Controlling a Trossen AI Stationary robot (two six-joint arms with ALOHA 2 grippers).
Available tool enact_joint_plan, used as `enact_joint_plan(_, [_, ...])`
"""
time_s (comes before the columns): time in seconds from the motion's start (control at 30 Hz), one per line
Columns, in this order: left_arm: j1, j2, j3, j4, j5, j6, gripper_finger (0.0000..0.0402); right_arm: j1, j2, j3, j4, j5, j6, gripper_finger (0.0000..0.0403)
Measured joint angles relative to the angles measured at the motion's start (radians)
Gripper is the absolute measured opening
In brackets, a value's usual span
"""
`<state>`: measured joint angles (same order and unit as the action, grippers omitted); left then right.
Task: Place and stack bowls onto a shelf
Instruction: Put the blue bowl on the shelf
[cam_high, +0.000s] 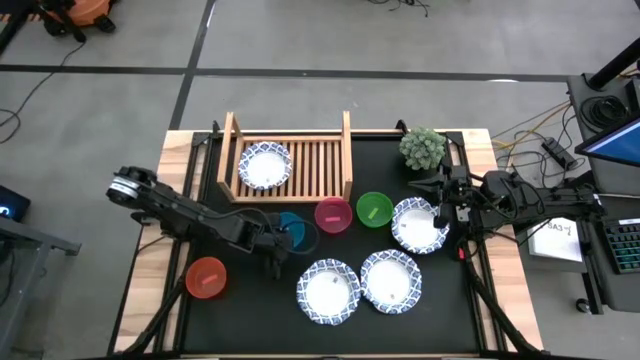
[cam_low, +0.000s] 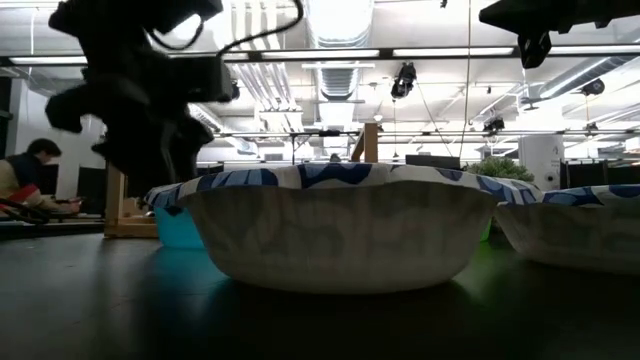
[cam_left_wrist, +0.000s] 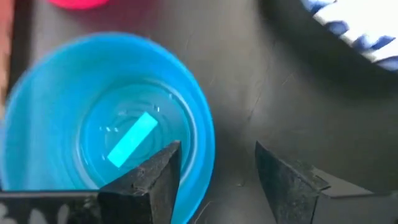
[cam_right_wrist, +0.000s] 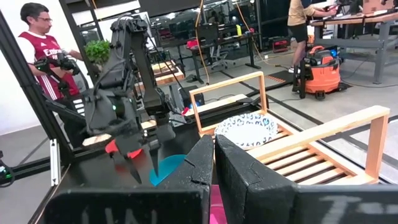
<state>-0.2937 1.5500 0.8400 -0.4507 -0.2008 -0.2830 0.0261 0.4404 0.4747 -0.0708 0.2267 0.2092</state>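
The blue bowl (cam_high: 295, 232) stands on the dark mat in front of the wooden shelf (cam_high: 318, 166), where one white bowl (cam_high: 265, 165) rests on the slats. My left gripper (cam_left_wrist: 217, 180) is open at the blue bowl (cam_left_wrist: 106, 130), low over its near-left rim. One finger (cam_left_wrist: 152, 180) is over the bowl's inside and the other (cam_left_wrist: 283, 180) is outside the rim. My right gripper (cam_right_wrist: 214, 158) is shut and holds nothing, raised above the white bowl (cam_high: 418, 225) on the right. The pink bowl (cam_high: 333, 214), green bowl (cam_high: 374, 209) and red bowl (cam_high: 206, 278) sit on the mat. My left gripper straddles the blue bowl's rim (cam_left_wrist: 202, 134) from above, one finger inside and one outside. Whether either finger touches the rim I cannot tell. The bowl stands upright on the mat.
Two more white bowls (cam_high: 328, 291) (cam_high: 391, 280) lie near the table's near edge; one (cam_low: 335, 225) fills the low view. A small green plant (cam_high: 423, 148) stands right of the shelf. The shelf's right half is bare slats. A person in a red shirt (cam_right_wrist: 46, 53) stands beyond the table.
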Motion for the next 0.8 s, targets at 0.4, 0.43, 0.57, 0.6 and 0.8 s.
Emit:
enact_joint_plan(0.4, [0.001, 0.053, 0.011, -0.002, 0.000, 0.009, 0.0009, 0.000, 0.000, 0.000, -0.003, 0.000, -0.002, 0.0009])
enact_joint_plan(0.43, [0.001, 0.051, 0.011, -0.005, 0.000, 0.016, 0.0010, 0.000, 0.000, 0.000, -0.003, 0.000, -0.003, 0.0009])
enact_joint_plan(0.57, [0.001, 0.028, 0.017, -0.026, 0.001, 0.057, 0.0003, 0.000, 0.001, 0.000, -0.003, 0.000, -0.003, 0.0009])
enact_joint_plan(0.6, [0.001, 0.022, 0.028, -0.043, 0.001, 0.070, 0.0002, 0.000, 0.001, 0.000, -0.003, 0.001, -0.004, 0.0009])
enact_joint_plan(0.8, [0.002, 0.002, 0.157, -0.171, -0.007, 0.225, 0.0001, 0.000, 0.001, 0.000, -0.003, 0.001, -0.003, 0.0009])
